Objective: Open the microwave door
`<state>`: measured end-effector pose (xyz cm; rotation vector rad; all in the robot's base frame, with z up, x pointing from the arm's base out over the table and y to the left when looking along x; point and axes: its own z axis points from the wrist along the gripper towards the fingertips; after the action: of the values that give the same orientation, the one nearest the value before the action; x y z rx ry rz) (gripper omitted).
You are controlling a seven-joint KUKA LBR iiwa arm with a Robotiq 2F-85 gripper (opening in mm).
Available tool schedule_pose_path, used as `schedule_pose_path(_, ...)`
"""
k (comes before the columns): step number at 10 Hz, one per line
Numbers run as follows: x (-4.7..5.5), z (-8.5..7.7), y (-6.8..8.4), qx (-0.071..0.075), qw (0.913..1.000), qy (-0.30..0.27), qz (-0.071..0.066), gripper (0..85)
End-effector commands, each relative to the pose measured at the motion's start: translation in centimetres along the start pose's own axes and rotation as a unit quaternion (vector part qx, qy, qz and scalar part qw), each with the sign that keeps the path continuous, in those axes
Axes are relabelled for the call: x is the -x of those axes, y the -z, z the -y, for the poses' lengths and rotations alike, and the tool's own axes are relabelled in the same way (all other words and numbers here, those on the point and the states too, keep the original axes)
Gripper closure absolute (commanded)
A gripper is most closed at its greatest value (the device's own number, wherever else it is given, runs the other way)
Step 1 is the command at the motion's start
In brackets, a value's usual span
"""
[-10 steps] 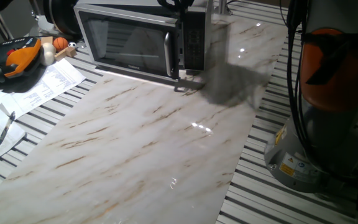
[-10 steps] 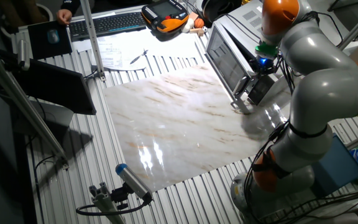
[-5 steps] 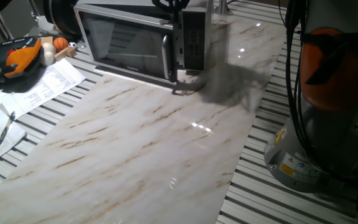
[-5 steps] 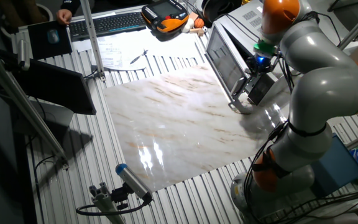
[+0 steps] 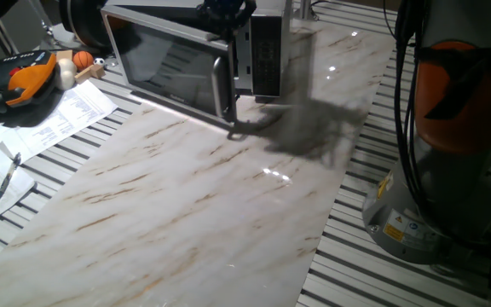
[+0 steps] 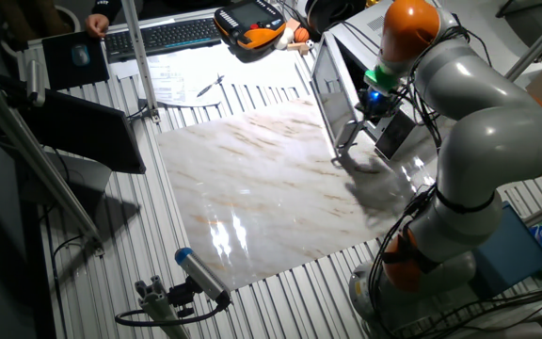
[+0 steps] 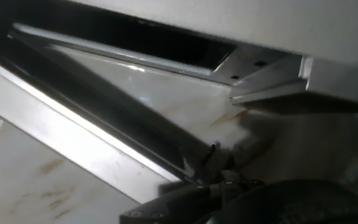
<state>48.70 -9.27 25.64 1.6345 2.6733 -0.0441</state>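
One microwave [image 5: 262,43] at far table [image 5: 194,196] edge, microwave door [image 5: 173,68] swung partly out, handle edge off the body. Tool [image 6: 370,102] sits at that handle edge; grip state cannot tell. Marble surface before door open; papers [image 5: 49,119] well left.

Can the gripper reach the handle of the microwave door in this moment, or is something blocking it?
Probably yes. The gripper is already at the upper handle edge of the microwave door, which stands partly open, and nothing lies between them. Its fingers do not clamp the handle; whether they are open or shut cannot be told.
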Motion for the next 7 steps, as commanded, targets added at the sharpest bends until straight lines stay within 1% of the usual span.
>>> schedule_pose_path(1,-0.3,-0.2,-0.2,0.001,0.9974,-0.071,0.002,85.0)
schedule_pose_path(3,-1.1,-0.7,-0.8,0.007,0.9953,-0.097,0.003,85.0)
schedule_pose_path(4,-1.2,-0.7,-0.9,0.007,0.9954,-0.096,0.003,85.0)
schedule_pose_path(5,-1.0,-0.5,-0.7,0.000,0.9969,-0.078,-0.008,85.0)
schedule_pose_path(6,-0.7,0.0,-0.4,-0.016,0.9985,-0.046,-0.023,85.0)
schedule_pose_path(7,-0.3,0.6,0.0,-0.023,0.9988,-0.017,-0.040,85.0)
